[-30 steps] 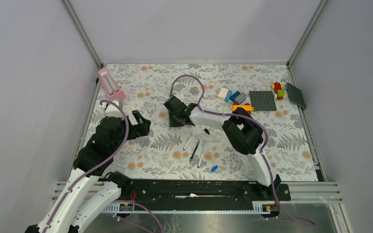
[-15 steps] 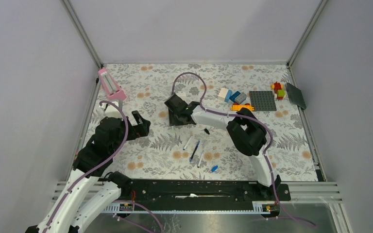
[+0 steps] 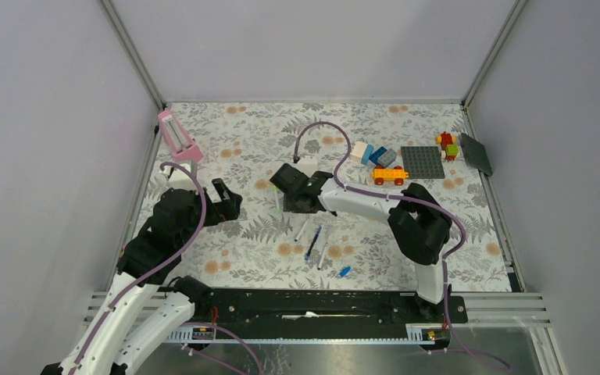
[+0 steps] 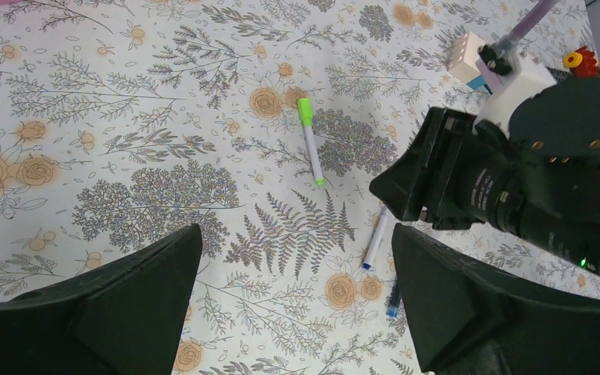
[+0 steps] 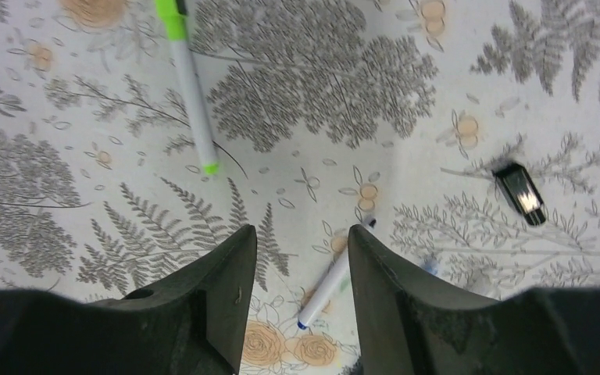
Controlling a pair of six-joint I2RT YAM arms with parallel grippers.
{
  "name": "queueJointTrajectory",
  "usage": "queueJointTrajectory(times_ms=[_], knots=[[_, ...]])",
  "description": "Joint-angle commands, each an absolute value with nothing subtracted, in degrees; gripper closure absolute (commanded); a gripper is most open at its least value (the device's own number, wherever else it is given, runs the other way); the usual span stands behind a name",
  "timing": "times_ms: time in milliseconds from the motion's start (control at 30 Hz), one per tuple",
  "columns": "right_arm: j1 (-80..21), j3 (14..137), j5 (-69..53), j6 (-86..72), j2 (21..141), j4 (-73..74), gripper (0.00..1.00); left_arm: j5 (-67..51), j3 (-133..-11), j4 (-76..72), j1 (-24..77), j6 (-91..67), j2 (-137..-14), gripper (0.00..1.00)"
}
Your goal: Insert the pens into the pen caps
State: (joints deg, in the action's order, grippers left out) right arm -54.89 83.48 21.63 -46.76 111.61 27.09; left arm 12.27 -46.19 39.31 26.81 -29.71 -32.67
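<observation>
A white pen with a bright green cap (image 4: 305, 110) on its end lies on the cloth; it also shows in the right wrist view (image 5: 194, 109) and in the top view (image 3: 278, 197). My right gripper (image 3: 295, 201) hovers just right of it, open and empty (image 5: 301, 238). A white pen (image 5: 330, 281) lies below its fingers. Near it lie a dark blue pen (image 3: 312, 243) and another white pen (image 3: 323, 254). A black cap (image 5: 521, 191) and a light blue cap (image 3: 344, 271) lie loose. My left gripper (image 3: 230, 199) is open and empty (image 4: 297, 312) at the left.
Toy bricks (image 3: 375, 154), a yellow toy car (image 3: 389, 173) and a grey baseplate (image 3: 423, 162) lie at the back right. A pink object (image 3: 176, 133) stands at the back left. Grey walls close in three sides.
My right gripper has drawn back to the right and toward the near edge, uncovering the green-capped pen lying on the cloth. The left arm has not moved.
</observation>
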Motion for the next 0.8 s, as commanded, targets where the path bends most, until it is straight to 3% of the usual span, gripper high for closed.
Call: queueJointTrajectory(times_ms=[0,767], knots=[[-57.03,81.65,26.43,-56.3,109.23,34.28,0.47,12.02,-46.58,37.44,26.81,-28.56,-32.26,0.01],[-58.71,80.08,22.09,-59.24,115.31,32.35,0.6,12.04,-46.58,37.44,26.81,-28.56,-31.68,0.01]])
